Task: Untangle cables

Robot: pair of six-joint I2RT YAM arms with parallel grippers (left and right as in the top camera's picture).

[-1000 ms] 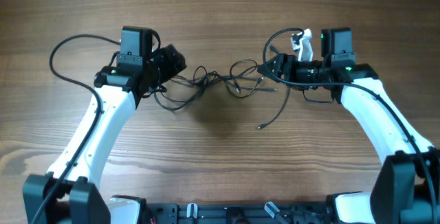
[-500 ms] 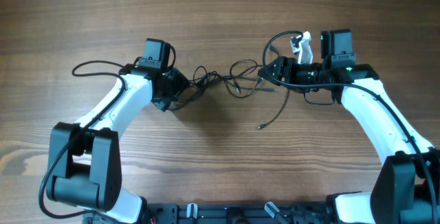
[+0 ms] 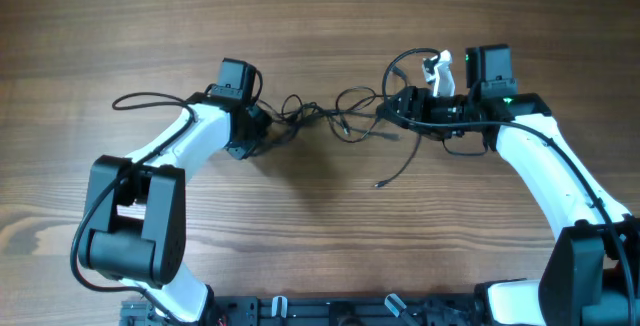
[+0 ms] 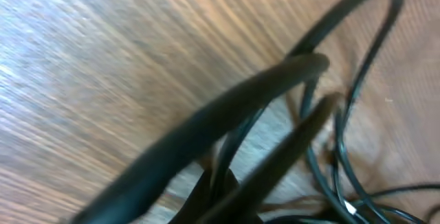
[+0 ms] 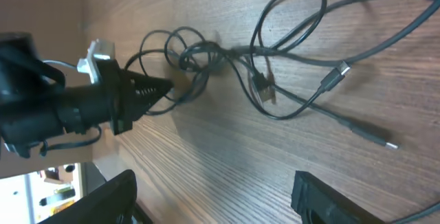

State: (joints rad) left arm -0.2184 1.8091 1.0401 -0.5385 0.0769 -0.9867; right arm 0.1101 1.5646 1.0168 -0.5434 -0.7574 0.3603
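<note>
Black looping cables (image 5: 194, 56), tangled thin cords, streaked wood-grain table (image 3: 300, 26)

The surface (image 3: 320, 256) is brown wood with long wavy lines running from its left edge to its right edge. Light makes a pale shiny patch (image 4: 48, 25) on it in the left wrist view. Past one edge, a small bright bit of room (image 5: 58, 183) shows, too blurry to make out.
</note>
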